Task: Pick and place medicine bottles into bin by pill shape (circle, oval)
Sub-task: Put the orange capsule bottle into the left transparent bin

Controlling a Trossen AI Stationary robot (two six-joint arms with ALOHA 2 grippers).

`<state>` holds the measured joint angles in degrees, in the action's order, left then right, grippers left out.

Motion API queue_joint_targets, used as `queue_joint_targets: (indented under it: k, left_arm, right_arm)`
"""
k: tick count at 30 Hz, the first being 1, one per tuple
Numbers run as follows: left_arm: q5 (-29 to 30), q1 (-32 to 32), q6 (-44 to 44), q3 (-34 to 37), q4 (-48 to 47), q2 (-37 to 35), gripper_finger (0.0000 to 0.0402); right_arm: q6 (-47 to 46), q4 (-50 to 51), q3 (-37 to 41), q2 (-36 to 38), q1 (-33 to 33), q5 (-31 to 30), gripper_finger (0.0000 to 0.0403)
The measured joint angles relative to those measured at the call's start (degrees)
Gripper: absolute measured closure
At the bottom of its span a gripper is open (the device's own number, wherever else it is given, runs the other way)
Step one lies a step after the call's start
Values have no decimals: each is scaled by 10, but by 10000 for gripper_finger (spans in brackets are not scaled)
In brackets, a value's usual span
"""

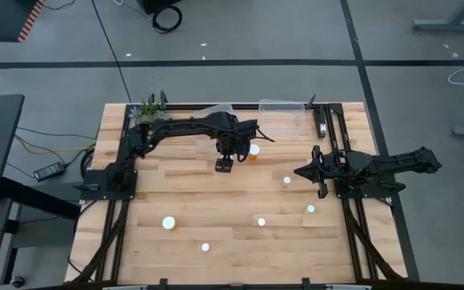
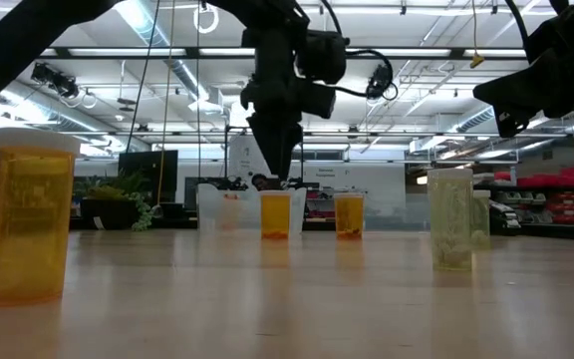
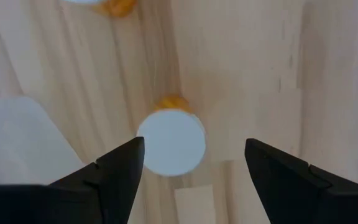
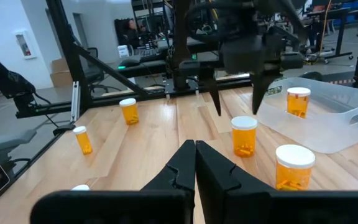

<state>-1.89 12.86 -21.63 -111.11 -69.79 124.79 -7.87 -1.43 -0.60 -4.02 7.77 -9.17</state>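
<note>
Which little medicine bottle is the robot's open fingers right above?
The bottle directly under the left gripper, beside the clear bin; the other bottles stand farther away.

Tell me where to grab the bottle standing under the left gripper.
Come straight down from above. The medicine bottle stands upright with its round white cap facing up, and the open left gripper has a finger on either side of it. Close on the cap's rim or the orange body just under it; the round shape suits any angle.
</note>
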Motion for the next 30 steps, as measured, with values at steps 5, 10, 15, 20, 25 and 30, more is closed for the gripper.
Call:
queue_joint_targets:
  k: [5,10,15,20,25,30]
  left_arm:
    - [12,0,0,0,15,13,115]
    - [15,-1,4,0,10,22,113]
    - [24,-2,0,0,15,23,87]
    - [38,-3,-17,0,12,23,56]
    - [52,-3,-12,0,9,23,51]
    - [53,-3,2,0,-3,23,61]
  right_arm:
    - [0,-2,0,0,0,0,383]
    - [0,-2,0,-1,0,0,383]
    - [0,-1,0,-1,0,0,383]
    - [0,-1,0,-1,0,0,383]
    - [0,-1,0,-1,0,0,383]
    - [0,0,0,-1,0,0,383]
